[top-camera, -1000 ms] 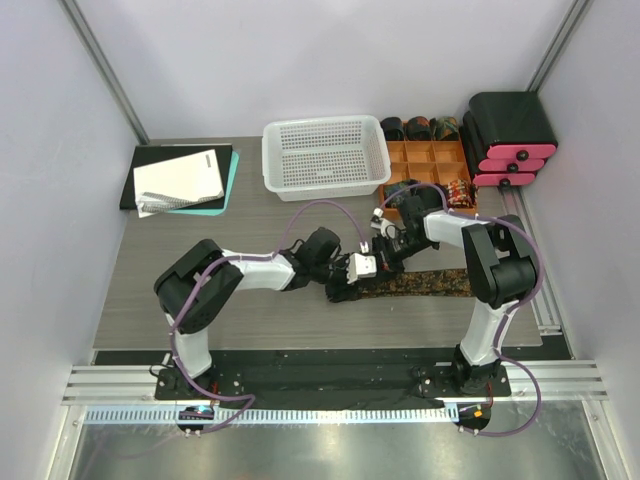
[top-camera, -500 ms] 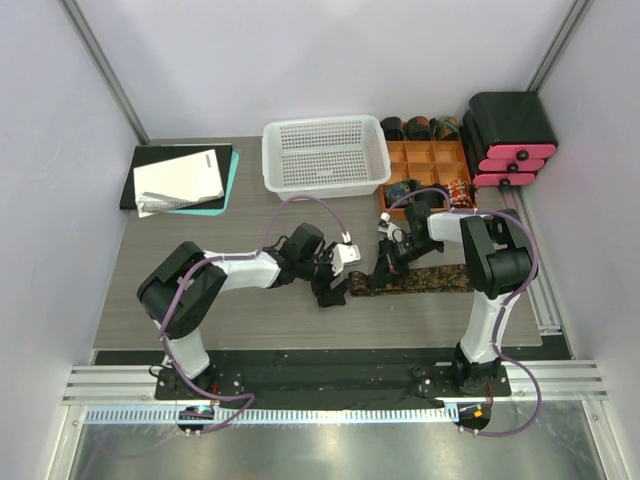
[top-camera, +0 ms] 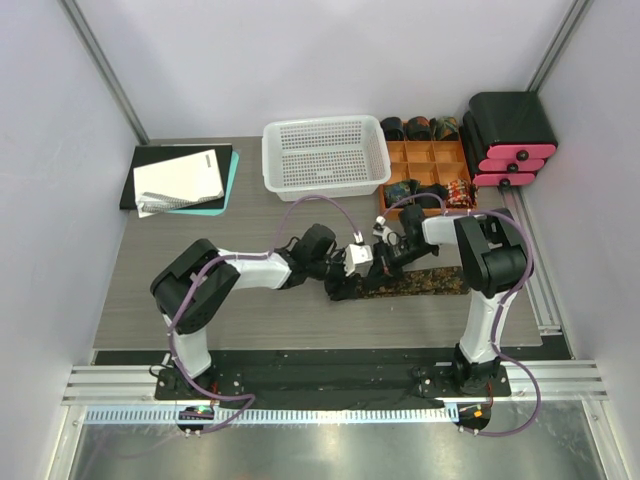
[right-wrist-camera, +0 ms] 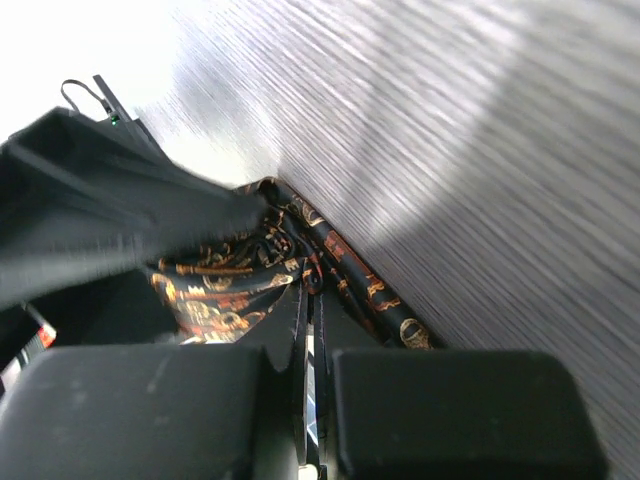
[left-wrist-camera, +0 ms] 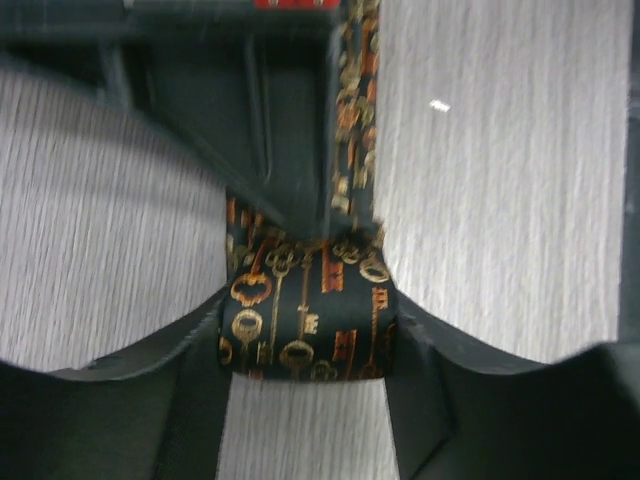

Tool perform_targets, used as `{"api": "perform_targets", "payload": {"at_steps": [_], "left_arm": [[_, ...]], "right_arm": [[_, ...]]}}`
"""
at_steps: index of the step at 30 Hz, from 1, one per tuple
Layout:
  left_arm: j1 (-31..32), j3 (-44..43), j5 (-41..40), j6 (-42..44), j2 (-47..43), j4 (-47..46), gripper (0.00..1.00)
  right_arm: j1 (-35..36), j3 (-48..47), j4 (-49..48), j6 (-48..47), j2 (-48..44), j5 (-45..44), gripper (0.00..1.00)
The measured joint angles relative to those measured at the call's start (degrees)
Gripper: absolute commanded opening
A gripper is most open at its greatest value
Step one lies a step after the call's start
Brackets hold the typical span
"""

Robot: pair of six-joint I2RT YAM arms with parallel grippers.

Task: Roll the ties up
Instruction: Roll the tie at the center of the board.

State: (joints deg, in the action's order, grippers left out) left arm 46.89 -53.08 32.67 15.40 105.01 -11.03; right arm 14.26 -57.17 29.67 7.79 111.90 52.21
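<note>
A dark tie (top-camera: 425, 283) with a gold and red key pattern lies flat along the table in front of the right arm. Its left end is rolled up. In the left wrist view that roll (left-wrist-camera: 305, 330) sits between my left gripper's fingers (left-wrist-camera: 195, 385), touching both, and the flat strip (left-wrist-camera: 355, 120) runs away from it. My left gripper (top-camera: 343, 283) is closing on the roll. My right gripper (top-camera: 383, 258) is just behind it, its jaws shut. In the right wrist view its tips (right-wrist-camera: 313, 290) pinch a bunched fold of the tie (right-wrist-camera: 215, 290).
A white mesh basket (top-camera: 325, 155) stands at the back. Right of it, an orange divider tray (top-camera: 432, 152) holds rolled ties (top-camera: 418, 127). A black box with pink drawers (top-camera: 510, 135) is at the far right, and a notebook (top-camera: 180, 180) is at the back left.
My left gripper drew back to the left off the tie with its jaws wider, then came back and is now closing on the rolled end. My right gripper stayed on the tie, shifting slightly.
</note>
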Motion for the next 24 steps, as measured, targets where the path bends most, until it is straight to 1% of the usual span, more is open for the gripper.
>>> {"api": "perform_targets", "payload": {"at_steps": [5, 10, 13, 14, 17, 20, 24], "left_arm": [[1.62, -0.96, -0.11, -0.07, 0.02, -0.09, 0.42], [2.38, -2.82, -1.27, -0.35, 2.25, -0.07, 0.38], [2.36, -3.76, -1.33, -0.48, 3.52, 0.11, 0.33], [2.36, -3.87, -1.36, -0.31, 3.61, 0.31, 0.31], [2.38, -3.87, -1.57, 0.52, 3.61, 0.5, 0.28], [2.71, -3.85, -2.36, 2.1, 3.63, 0.17, 0.27], [3.56, -3.72, -3.63, 4.63, 3.87, 0.33, 0.25]], "right_arm": [[1.44, 0.57, -1.77, 2.45, 0.0, 0.46, 0.01], [2.19, 0.94, -3.08, 5.66, -0.02, 0.44, 0.02], [2.19, 1.27, -3.58, 7.04, -0.35, 0.22, 0.08], [2.19, 1.42, -3.78, 7.41, -0.57, 0.15, 0.13], [2.16, 1.7, -3.98, 7.54, -1.44, -0.39, 0.21], [2.1, 1.57, -3.1, 5.77, -2.89, -2.05, 0.25], [0.79, 0.0, 1.55, 0.7, -4.66, -4.61, 0.27]]}}
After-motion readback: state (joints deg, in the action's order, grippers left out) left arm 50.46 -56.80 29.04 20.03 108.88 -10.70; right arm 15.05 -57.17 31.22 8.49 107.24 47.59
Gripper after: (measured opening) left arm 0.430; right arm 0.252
